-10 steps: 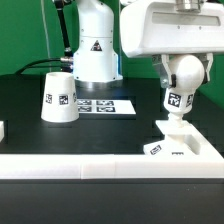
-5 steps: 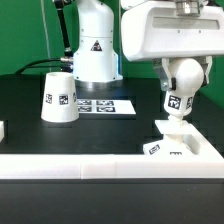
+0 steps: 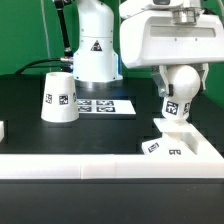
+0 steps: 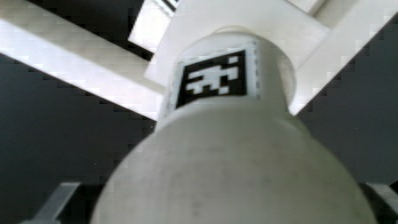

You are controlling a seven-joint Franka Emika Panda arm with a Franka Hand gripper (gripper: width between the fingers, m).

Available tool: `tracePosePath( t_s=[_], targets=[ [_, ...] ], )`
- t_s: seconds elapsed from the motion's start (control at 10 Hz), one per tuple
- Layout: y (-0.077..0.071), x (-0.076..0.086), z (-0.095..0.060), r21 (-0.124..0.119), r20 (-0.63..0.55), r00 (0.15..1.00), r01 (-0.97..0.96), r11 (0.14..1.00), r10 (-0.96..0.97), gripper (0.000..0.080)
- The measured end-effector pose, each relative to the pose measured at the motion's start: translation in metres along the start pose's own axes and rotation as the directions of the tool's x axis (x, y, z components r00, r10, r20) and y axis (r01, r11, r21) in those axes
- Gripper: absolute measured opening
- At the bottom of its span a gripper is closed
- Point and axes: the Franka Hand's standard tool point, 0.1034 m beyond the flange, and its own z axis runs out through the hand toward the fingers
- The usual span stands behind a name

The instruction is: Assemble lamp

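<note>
The white bulb (image 3: 178, 92) stands upright with its narrow end in the socket of the flat square base (image 3: 185, 148), at the exterior view's right. My gripper (image 3: 181, 78) is shut on the bulb's rounded upper part from above. In the wrist view the bulb (image 4: 222, 150) fills the middle, its tag facing the camera, with dark fingers (image 4: 50, 203) at both sides and the base (image 4: 71, 60) beyond it. The cone shade (image 3: 59, 97) stands apart on the black table at the exterior view's left, wide end down.
The marker board (image 3: 105, 104) lies flat between the shade and the base. The robot's white body (image 3: 95, 45) stands behind it. A white wall (image 3: 70, 168) runs along the table's near edge. A small white piece (image 3: 2, 129) sits at the left edge.
The bulb's tag has shifted down and toward the exterior view's left, and the wrist body has turned and moved slightly left. The base has shifted slightly left; the shade has not moved.
</note>
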Motion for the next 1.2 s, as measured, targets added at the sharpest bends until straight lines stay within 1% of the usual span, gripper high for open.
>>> tracePosePath(
  t_s=[0.3,0.4,0.5,0.6,0.7,0.8,0.9,1.2],
  targets=[
    [-0.002,-0.004,0.001,-0.033,-0.062,0.998,0.002,0.999,-0.004,0.0577],
    [-0.002,-0.004,0.001,-0.036,-0.067,0.998,0.001,0.999,-0.004,0.0577],
    [-0.002,-0.004,0.001,-0.035,-0.066,0.998,0.001,0.999,-0.003,0.064],
    [-0.002,-0.004,0.001,-0.035,-0.066,0.998,0.001,0.999,-0.003,0.064],
    [-0.002,-0.004,0.001,-0.035,-0.065,0.998,0.001,0.999,-0.003,0.0687],
    [-0.002,-0.005,0.001,-0.035,-0.065,0.998,0.0,0.999,-0.003,0.0696],
    [-0.001,-0.004,-0.002,-0.029,-0.049,0.999,0.0,1.0,-0.001,0.0696],
    [0.001,0.003,-0.017,-0.034,-0.055,0.998,0.004,0.999,-0.005,0.0698]
  ],
)
